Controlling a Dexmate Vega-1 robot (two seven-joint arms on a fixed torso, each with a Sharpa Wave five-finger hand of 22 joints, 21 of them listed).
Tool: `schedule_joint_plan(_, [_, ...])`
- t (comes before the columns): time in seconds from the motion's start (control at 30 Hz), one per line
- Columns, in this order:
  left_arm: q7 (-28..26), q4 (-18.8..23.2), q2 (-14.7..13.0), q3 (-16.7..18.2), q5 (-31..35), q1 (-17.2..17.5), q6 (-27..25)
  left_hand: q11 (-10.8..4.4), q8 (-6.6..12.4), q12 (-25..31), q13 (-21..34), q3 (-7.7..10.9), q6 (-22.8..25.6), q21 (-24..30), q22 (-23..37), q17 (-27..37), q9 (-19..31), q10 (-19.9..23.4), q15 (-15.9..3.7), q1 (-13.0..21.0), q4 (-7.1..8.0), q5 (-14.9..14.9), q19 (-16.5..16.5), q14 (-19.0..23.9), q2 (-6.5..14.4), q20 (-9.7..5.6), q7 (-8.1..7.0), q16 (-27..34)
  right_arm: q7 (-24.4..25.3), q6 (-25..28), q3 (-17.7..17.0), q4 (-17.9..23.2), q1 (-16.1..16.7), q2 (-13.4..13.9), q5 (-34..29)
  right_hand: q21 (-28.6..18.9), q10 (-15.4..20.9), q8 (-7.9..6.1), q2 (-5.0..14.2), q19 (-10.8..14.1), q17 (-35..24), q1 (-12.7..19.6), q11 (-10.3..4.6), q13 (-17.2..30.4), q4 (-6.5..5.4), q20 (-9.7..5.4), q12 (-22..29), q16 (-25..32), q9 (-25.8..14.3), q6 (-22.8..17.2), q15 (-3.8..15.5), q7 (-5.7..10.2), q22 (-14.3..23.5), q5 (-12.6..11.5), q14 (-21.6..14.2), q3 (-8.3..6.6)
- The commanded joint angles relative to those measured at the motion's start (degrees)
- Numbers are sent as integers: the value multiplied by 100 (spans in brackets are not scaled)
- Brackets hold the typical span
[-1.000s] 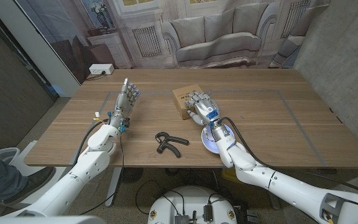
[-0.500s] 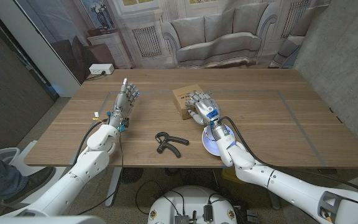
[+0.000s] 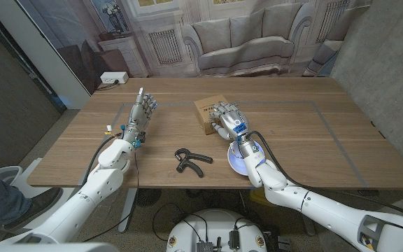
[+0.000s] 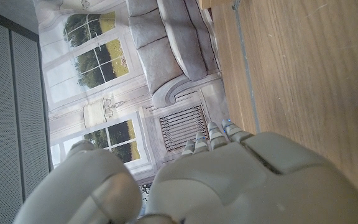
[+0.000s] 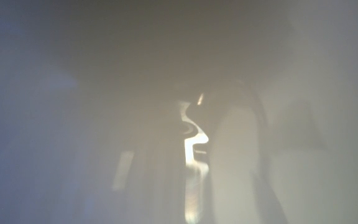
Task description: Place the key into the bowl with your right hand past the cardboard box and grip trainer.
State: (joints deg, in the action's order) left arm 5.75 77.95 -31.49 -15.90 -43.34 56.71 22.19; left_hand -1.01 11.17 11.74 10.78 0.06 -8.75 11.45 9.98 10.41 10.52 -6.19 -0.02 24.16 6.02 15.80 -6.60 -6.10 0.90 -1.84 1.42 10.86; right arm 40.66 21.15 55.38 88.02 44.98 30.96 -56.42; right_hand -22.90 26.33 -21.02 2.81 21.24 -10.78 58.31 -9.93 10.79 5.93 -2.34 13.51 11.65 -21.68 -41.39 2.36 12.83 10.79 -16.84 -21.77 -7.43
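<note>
- A black grip trainer [image 3: 189, 161] lies on the wooden table [image 3: 327, 140] near the front edge, between the two arms, touching neither hand.
- Just to its right sits a pale bowl [image 3: 238, 159], partly covered by the right forearm that passes over it.
- Past the bowl, the right hand [image 3: 228, 121] reaches over the near right part of the cardboard box [image 3: 207, 110], its back to the head camera and its fingers spread forward and curved down.
- The key cannot be made out in any view; it may be under that hand, but I cannot tell, nor whether the hand is pinching anything.
- The right wrist view is a grey blur with a thin bright slit, too unclear to read.
- On the left side of the table, the left hand [image 3: 141, 112] stands on its edge with straight fingers pointing away from the robot, holding nothing; the left wrist view shows its fingers against the printed backdrop, with bare wood to one side.
- A white power strip [image 3: 113, 78] lies on the table's far left corner, before a printed backdrop of a sofa [image 3: 243, 38] and windows.
</note>
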Motion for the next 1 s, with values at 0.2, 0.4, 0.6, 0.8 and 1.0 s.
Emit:
schedule_joint_plan(0.2, [19,-25,7,-7,-15,-25,-27,-23,6,-5,10,-26,22,-2,35,14,20,-2,-10,16,5,-23,-8,7,21,27,14,-5,103,-49,45,-143,-45,-50,65,-24,55,-49,30,54,-34,1,-12,29,7,-353,45,34,-32,-68,424,1,27,-26,-72,30])
schedule_joint_plan(0.4, [34,-30,5,-20,-18,-44,-55,-21,6,-4,10,-32,24,-3,35,13,20,2,-12,20,4,-24,-13,3,26,34,18,-6,137,-92,49,-203,-69,-52,114,-25,83,-81,38,72,-34,5,-33,28,9,-363,49,37,-51,-121,435,1,28,-25,-106,32])
schedule_joint_plan(0.6, [56,-66,18,-29,-30,-65,-64,-20,8,-5,11,-38,30,-2,35,14,20,-1,-12,23,3,-25,-10,7,30,35,17,-4,210,-174,46,-225,-79,-27,159,-52,166,-137,57,164,-39,-31,-35,28,-15,-385,70,56,-84,-211,493,1,30,-18,-194,48])
schedule_joint_plan(0.8, [102,-114,43,-30,-43,-89,-28,-25,6,-6,11,-44,28,-2,35,13,20,-5,-12,26,2,-26,-12,6,33,37,17,-5,260,-200,43,-184,-77,7,142,-67,282,-228,91,239,-42,-75,-43,26,-44,-415,98,68,-131,-367,544,-4,29,-2,-293,64])
schedule_joint_plan(1.0, [134,-154,66,-33,-59,-111,-11,-23,8,-5,11,-50,32,-2,35,13,20,-2,-12,28,2,-27,-11,6,35,38,23,-5,339,-247,27,-176,-77,26,134,-72,399,-325,118,282,-42,-103,-58,25,-60,-434,124,69,-178,-532,566,0,29,17,-364,77])
